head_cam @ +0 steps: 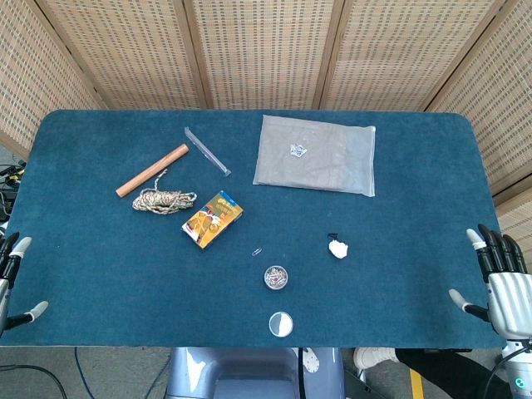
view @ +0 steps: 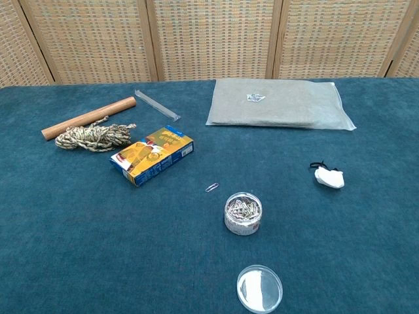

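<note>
while resting at opposite edges of the blue counter (head_cam: 83, 274), both empty: left hand (head_cam: 12, 278) at the near left edge with fingers spread apart, holding nothing; right hand (head_cam: 499, 278) at the near right edge, fingers likewise apart and upright, holding nothing. seen only from the head view, neither showing in the chest view. nearest the right hand, though well apart from it, a small white lump (view: 329, 177) with a black loop at one end. near the front middle, an open round jar of paper clips (view: 243, 212), with its clear lid (view: 260, 288) lying flat closer to the front edge and a single loose paper clip (view: 212, 187) just beyond the jar. further left, an orange and blue card box (view: 152, 155) lying flat, beside a bundle of mottled cord (view: 93, 137) that touches a wooden dowel (view: 88, 118). behind these, a clear thin tube (view: 156, 104). toward the back right, a flat grey plastic bag (view: 278, 104) with a small cluster of metal bits on top
</note>
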Robot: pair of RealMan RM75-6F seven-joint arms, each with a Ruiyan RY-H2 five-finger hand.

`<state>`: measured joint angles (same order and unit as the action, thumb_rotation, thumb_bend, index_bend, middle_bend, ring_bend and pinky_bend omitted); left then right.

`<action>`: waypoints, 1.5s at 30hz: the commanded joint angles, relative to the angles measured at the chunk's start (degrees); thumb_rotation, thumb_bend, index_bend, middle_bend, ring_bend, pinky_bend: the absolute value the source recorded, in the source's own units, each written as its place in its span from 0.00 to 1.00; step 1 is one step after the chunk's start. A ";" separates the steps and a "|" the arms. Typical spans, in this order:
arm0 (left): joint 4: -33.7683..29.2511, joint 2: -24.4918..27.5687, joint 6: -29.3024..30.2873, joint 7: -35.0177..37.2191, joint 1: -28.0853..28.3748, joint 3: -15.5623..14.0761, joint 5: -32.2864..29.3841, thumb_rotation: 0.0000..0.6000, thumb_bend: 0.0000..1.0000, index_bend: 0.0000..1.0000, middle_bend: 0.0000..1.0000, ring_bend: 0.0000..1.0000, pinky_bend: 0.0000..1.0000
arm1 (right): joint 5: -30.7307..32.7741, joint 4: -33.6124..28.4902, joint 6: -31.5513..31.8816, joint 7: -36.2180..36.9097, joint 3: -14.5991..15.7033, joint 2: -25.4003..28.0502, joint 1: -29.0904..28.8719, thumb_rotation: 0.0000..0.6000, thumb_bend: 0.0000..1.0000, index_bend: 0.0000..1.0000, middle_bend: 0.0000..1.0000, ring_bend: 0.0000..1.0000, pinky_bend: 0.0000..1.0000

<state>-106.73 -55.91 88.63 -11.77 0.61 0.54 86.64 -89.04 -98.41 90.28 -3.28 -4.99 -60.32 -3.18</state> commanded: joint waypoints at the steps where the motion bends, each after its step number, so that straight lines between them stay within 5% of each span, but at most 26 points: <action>1: 0.07 -0.01 -0.13 0.00 0.02 -0.01 -0.09 1.00 0.00 0.00 0.00 0.00 0.00 | 0.01 0.09 -0.31 0.07 0.05 -0.07 -0.13 1.00 0.00 0.00 0.00 0.00 0.00; 12: -0.24 0.22 -0.37 0.56 0.30 0.81 -1.35 1.00 0.00 0.00 0.00 0.00 0.00 | -0.83 -2.16 -9.73 -3.13 -2.12 1.57 -7.56 1.00 0.00 0.01 0.00 0.00 0.00; 21: 0.15 -0.30 -3.18 -0.57 1.90 1.87 -4.34 1.00 0.00 0.00 0.00 0.00 0.00 | 2.32 -10.86 -27.80 -5.14 -7.28 5.20 -21.47 1.00 0.19 0.28 0.00 0.00 0.00; 30: 1.06 -0.68 -6.57 -0.77 3.87 3.48 -9.11 1.00 0.00 0.00 0.00 0.00 0.00 | 15.27 -4.07 -44.20 -18.06 -10.82 -10.15 -38.67 1.00 0.33 0.38 0.00 0.00 0.00; 45: 2.81 -1.38 -11.25 -1.79 6.58 4.83 -15.12 1.00 0.00 0.00 0.00 0.00 0.00 | 25.12 15.26 -49.28 -27.30 -7.77 -30.95 -50.95 1.00 0.34 0.44 0.00 0.00 0.00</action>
<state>-103.99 -57.22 77.49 -13.47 7.09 5.30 71.62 -65.23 -86.22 41.60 -29.47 -13.83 -88.20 -52.35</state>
